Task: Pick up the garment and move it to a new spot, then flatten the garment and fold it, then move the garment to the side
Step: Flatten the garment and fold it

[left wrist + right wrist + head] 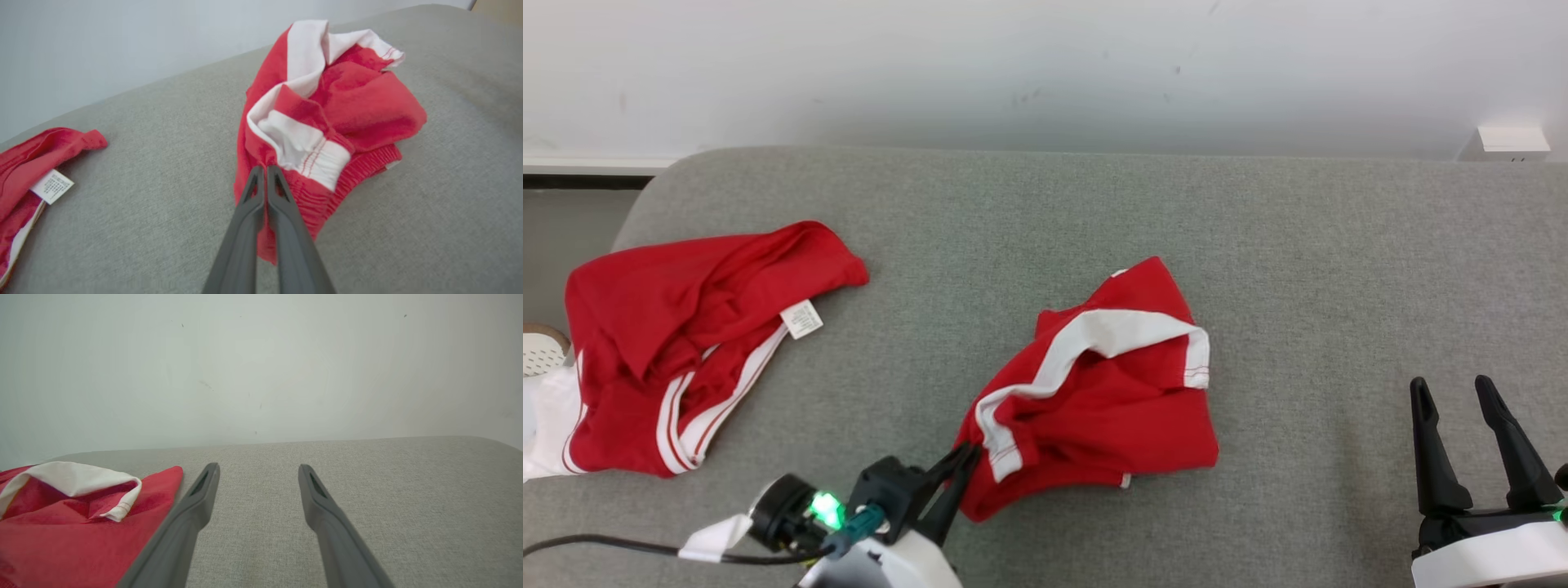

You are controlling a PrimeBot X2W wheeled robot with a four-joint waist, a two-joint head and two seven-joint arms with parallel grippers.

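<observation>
The left wrist view shows what the head view cannot. The left gripper (265, 169) has its two dark fingers clenched on the near edge of the crumpled red garment with white trim (327, 122), beside its ribbed waistband. In the head view that garment lies mid-surface. The right gripper (1454, 384) is well apart at the right, spread and holding nothing. A second red garment with white stripes (686, 343) lies at the left, its white label (801, 318) showing. Both garments rest on grey woven upholstery (1298, 286) before a white wall (1013, 65).

left claw (969, 459) pinches red garment (1107, 400) at its near edge
</observation>
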